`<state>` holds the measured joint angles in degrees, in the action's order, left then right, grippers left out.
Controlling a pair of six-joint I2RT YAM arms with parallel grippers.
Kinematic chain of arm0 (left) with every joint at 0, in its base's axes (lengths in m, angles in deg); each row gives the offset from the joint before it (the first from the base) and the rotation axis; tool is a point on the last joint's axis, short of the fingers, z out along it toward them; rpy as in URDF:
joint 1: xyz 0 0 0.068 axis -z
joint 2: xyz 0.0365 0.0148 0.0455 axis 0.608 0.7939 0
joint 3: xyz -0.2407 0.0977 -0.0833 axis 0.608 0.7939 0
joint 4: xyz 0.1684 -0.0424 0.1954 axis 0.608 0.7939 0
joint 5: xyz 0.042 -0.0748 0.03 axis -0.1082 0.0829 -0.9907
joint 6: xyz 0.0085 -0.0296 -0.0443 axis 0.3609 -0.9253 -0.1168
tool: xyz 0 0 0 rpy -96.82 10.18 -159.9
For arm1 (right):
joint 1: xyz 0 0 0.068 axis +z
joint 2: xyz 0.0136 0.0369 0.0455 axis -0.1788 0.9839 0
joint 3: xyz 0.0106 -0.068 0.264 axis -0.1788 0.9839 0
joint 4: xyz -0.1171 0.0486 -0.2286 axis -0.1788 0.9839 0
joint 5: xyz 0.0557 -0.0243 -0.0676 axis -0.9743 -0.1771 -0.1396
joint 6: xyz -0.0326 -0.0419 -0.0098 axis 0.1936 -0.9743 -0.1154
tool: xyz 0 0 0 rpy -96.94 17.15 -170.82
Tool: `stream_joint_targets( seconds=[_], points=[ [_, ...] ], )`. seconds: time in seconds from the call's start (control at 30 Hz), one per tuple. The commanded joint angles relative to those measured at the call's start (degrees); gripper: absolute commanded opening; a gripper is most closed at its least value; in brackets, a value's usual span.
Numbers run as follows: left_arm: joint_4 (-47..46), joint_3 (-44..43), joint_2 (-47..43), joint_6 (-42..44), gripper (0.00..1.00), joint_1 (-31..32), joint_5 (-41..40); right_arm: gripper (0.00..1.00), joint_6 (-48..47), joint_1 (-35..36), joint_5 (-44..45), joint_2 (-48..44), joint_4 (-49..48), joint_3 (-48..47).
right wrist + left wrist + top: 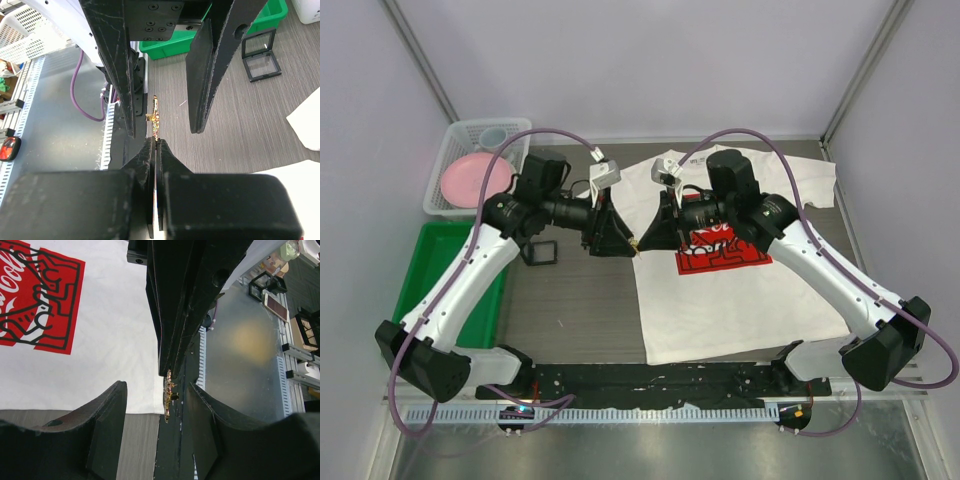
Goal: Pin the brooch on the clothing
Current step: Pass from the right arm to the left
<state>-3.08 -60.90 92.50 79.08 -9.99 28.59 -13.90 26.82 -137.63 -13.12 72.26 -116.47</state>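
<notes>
Top external view: left pincer (623, 243) and right pincer (645, 240) meet tip to tip, with the brooch (636, 244) between them.
Right pincer: together, clamped on the brooch, which sticks out past its tips as a thin gold strip seen edge-on.
Left pincer: apart, one finger on each side of the brooch; in the wrist views neither finger touches it.
T-shirt (740, 300): white, flat on the grey surface (580, 310), under and behind the right pincer; its side edge lies beneath the spot where the two pincers meet.
Red print (720, 258): under the right pincer's wrist, its upper part covered by that arm.
In the way: from the left wrist, the right pincer's dark fingers run down the middle and hide a strip of the T-shirt's edge.
Black-framed box (540, 252): on the surface behind the left pincer, beside its arm.
Green bin (435, 270): farther behind the left pincer, well apart.
White basket (438, 195): beyond the bin, holding a pink plate (470, 178).
Purple cables (535, 135): arch over both arms.
</notes>
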Motion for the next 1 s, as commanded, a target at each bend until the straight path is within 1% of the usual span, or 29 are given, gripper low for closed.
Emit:
stream_joint_targets(
  seconds=[0.0, 0.17, 0.37, 0.4, 0.47, 0.5, 0.53, 0.57, 0.6, 0.63, 0.7, 0.73, 0.8, 0.83, 0.93, 0.97],
  points=[
    [-2.23, 0.34, -0.1, 0.31, 0.54, 0.84, -0.88, 0.01, -0.83, 0.32, -0.08, -0.92, -0.8, -2.53],
    [-1.96, 0.25, 0.07, 0.58, 0.49, 1.36, -1.5, 0.01, -0.12, 0.32, 0.01, -1.01, -1.5, -2.27],
    [-1.7, 0.42, 0.25, 1.1, 0.32, 1.45, -1.15, 0.01, 0.23, 0.32, 0.1, -1.01, -2.03, -2.27],
    [-1.7, 0.42, 0.34, 1.02, 0.27, 1.37, -1.06, 0.01, 0.31, 0.32, 0.18, -1.01, -2.12, -2.18],
    [-1.44, 0.42, 0.34, 1.1, 0.23, 1.36, -0.97, 0.01, 0.58, 0.32, 0.45, -1.19, -2.56, -1.92],
    [-1.18, 0.42, 0.51, 1.11, 0.19, 1.36, -0.88, 0.01, 0.67, 0.32, 1.06, -1.27, -2.64, -1.91],
    [-1.09, 0.34, 0.6, 1.19, 0.16, 1.45, -0.88, 0.01, 0.84, 0.32, 1.5, -1.28, -2.73, -1.83],
    [-1.09, 0.34, 0.78, 0.93, 0.14, 1.37, -0.97, 0.05, 1.19, 0.32, 2.11, -1.28, -2.82, -1.74],
    [-1.09, 0.42, 0.86, 0.67, 0.08, 1.45, -1.06, 0.11, 1.28, 0.14, 3.25, -1.36, -2.73, -1.74],
    [-1.78, 0.42, 1.04, 0.32, 0.05, 1.28, -1.23, 0.29, 1.54, -0.03, 3.96, -1.54, -2.91, -1.74],
    [-3.27, 1.12, 1.13, -2.22, 0.0, 0.93, -2.37, 0.44, 2.86, -2.04, 6.06, -1.36, -3.08, -1.83],
    [-4.59, 1.39, 1.56, -3.02, 0.0, 0.23, -2.72, 0.54, 3.39, -3.36, 6.77, -1.28, -3.26, -1.91],
    [-4.6, 1.22, 2.27, -4.77, 0.0, -0.57, -4.12, 0.58, 4.27, -6.17, 7.91, -0.75, -3.61, -2.26],
    [-3.64, 0.43, 3.66, -4.87, 0.0, -1.35, -4.83, 0.61, 4.36, -9.58, 8.88, 0.12, -3.7, -2.79],
    [-2.67, -1.5, 6.39, -5.39, 0.0, -3.55, -5.97, 0.63, 1.65, -13.82, 11.43, 2.67, -2.83, -3.76],
    [-2.76, -2.12, 8.4, -5.92, 0.0, -4.17, -6.41, 0.63, -0.28, -14.01, 13.96, 3.38, -1.6, -3.93]
  ],
)
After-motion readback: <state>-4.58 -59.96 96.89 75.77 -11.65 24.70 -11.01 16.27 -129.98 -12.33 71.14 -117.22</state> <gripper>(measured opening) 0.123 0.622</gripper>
